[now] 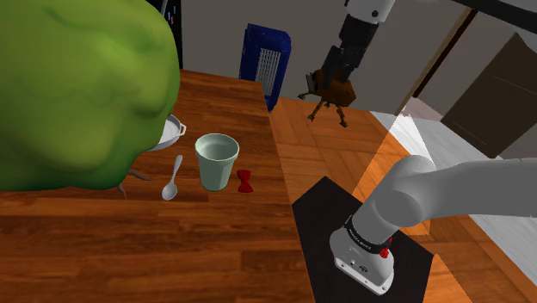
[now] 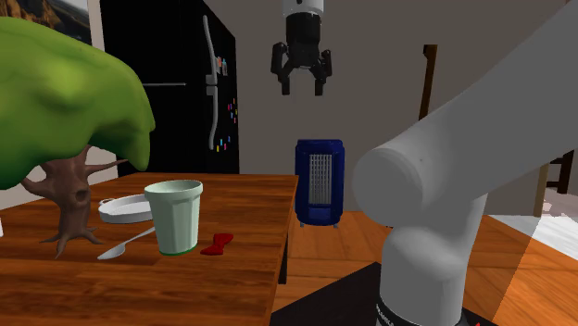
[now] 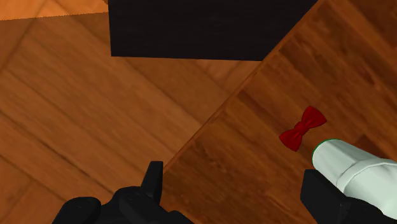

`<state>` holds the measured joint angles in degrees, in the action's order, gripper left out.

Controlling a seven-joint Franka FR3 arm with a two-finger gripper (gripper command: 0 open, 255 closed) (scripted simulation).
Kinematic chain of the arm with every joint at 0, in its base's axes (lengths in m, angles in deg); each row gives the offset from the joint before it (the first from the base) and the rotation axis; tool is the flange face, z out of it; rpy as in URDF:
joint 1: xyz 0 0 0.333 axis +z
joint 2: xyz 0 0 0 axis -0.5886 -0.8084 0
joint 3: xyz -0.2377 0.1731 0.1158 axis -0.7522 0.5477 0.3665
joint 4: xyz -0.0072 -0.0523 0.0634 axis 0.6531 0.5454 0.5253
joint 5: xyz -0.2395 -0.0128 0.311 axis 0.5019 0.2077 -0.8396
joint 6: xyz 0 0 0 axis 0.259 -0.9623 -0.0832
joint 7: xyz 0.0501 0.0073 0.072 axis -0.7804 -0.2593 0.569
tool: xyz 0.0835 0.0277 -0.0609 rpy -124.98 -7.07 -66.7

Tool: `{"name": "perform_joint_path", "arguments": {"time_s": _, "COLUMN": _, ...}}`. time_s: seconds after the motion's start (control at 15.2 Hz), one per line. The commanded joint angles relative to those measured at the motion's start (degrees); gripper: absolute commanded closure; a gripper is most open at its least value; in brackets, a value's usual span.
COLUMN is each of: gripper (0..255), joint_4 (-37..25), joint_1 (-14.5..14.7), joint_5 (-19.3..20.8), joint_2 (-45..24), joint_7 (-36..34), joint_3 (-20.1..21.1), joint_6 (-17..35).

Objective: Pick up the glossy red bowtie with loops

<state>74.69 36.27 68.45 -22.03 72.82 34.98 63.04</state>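
Gripper (image 2: 302, 87) spread wide, high over the floor just off the table (image 1: 172, 250) edge.
Spoon (image 1: 172, 182), cup (image 1: 216, 161), then the red bowtie (image 1: 245, 181) lying just beside the cup: a descending finger could clip the cup and topple it. Arm (image 1: 465, 189) reaches high, hand pointing down.
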Motion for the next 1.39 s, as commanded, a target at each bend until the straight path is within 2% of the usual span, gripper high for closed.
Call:
{"name": "perform_joint_path", "arguments": {"time_s": 0.0, "gripper": 0, "joint_4": 0.0, "joint_1": 0.0, "joint_5": 0.0, "joint_2": 0.0, "joint_7": 0.0, "joint_3": 0.0, "joint_6": 0.0}}
{"name": "perform_joint_path", "arguments": {"time_s": 0.66, "gripper": 0, "joint_4": 13.33, "joint_1": 1.8, "joint_5": -4.6, "joint_2": -4.88, "joint_7": -7.37, "joint_3": 5.85, "joint_6": 17.42}}
{"name": "perform_joint_path", "arguments": {"time_s": 1.32, "gripper": 0, "joint_4": 19.3, "joint_1": 3.52, "joint_5": -8.03, "joint_2": -19.0, "joint_7": -14.63, "joint_3": 12.45, "joint_6": 37.04}}
